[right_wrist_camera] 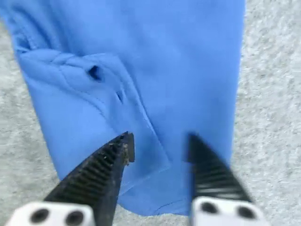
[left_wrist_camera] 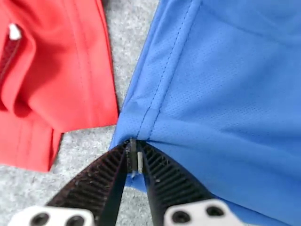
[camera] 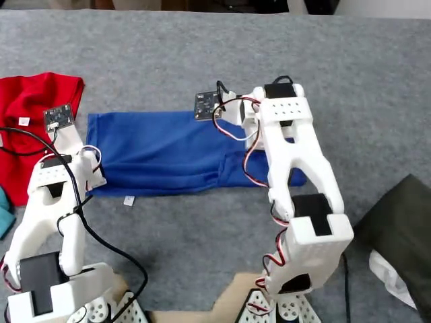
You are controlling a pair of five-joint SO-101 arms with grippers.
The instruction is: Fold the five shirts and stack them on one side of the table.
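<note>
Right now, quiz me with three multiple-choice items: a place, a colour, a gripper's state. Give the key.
1. The red shirt lies: A) on the blue shirt; B) beside it, at the left gripper's end; C) under the right gripper.
2. The left gripper pinches cloth that is: A) red; B) grey; C) blue.
3. The right gripper is: A) open over the blue shirt; B) shut on the red shirt; C) shut on the blue shirt.
Key: 1B, red lies past blue's hem; 2C, jaws meet on blue hem; 3A, jaws apart above blue cloth.
</note>
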